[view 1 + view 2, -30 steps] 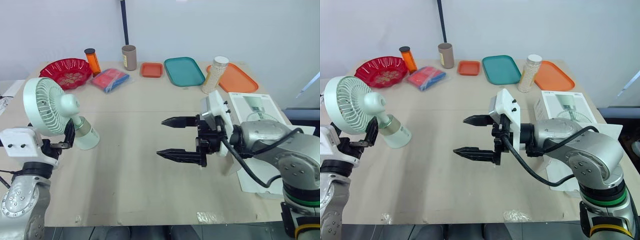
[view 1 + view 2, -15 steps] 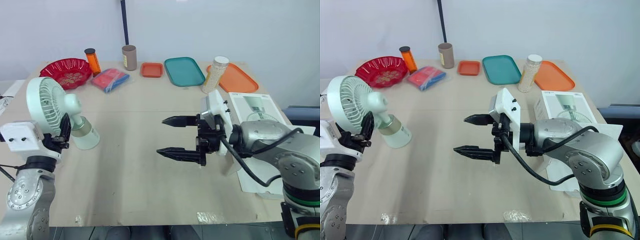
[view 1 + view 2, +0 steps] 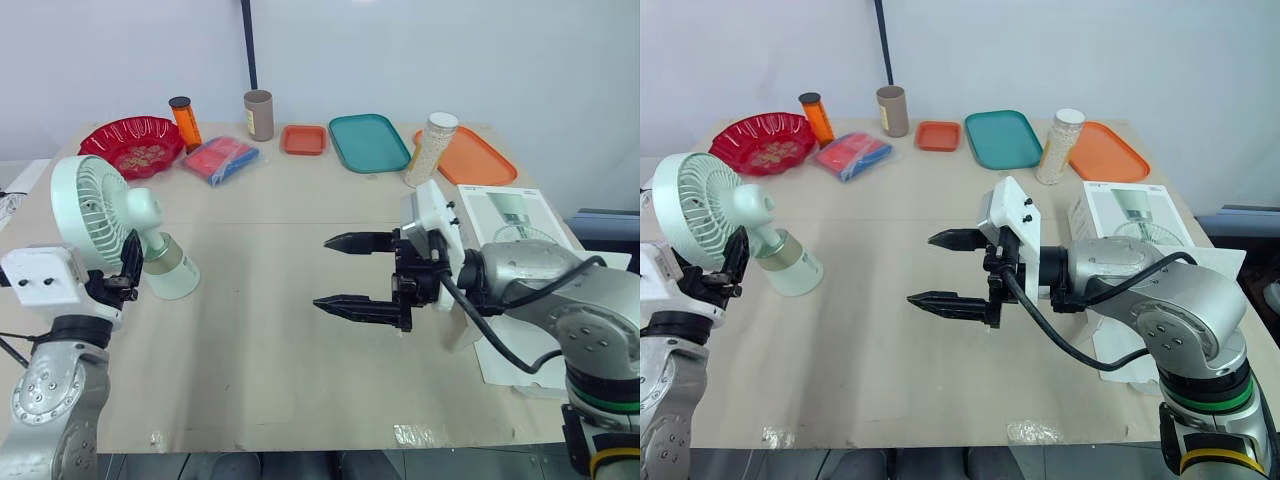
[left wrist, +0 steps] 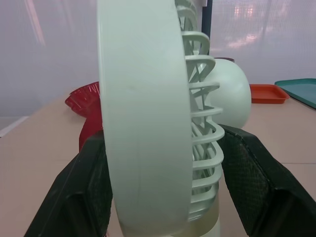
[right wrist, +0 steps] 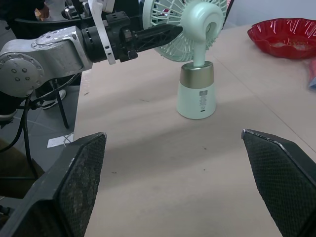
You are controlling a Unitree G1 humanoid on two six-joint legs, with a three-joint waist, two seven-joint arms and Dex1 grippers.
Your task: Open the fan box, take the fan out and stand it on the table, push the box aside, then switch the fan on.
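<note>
- The left gripper (image 4: pixel 162 138) is clamped on the head of the fan (image 3: pixel 105 210). The round guard sits between its two black fingers (image 4: pixel 247 177), one against the front rim and the other against the rear grille.
- The fan stands upright on its pale base at the left side of the bench (image 3: pixel 260 340). Its gold band and base are clear of the gripper.
- The right gripper (image 3: pixel 325 273) hangs above the middle of the bench with its fingers spread wide apart. It holds nothing and touches nothing, and it points toward the fan, well apart from it.
- The fan box (image 3: pixel 520 205) is white with a picture of the fan on top. It lies at the right edge of the bench, just behind the right arm.
- Along the far edge, from the left, sit a red bowl (image 3: pixel 130 142), an orange bottle (image 3: pixel 184 122), a red and blue packet (image 3: pixel 220 158) and a brown tube (image 3: pixel 258 114).
- Further right along that edge are a small orange tray (image 3: pixel 303 139), a teal tray (image 3: pixel 368 142), a jar of white grains (image 3: pixel 432 150) and a larger orange tray (image 3: pixel 482 160).
</note>
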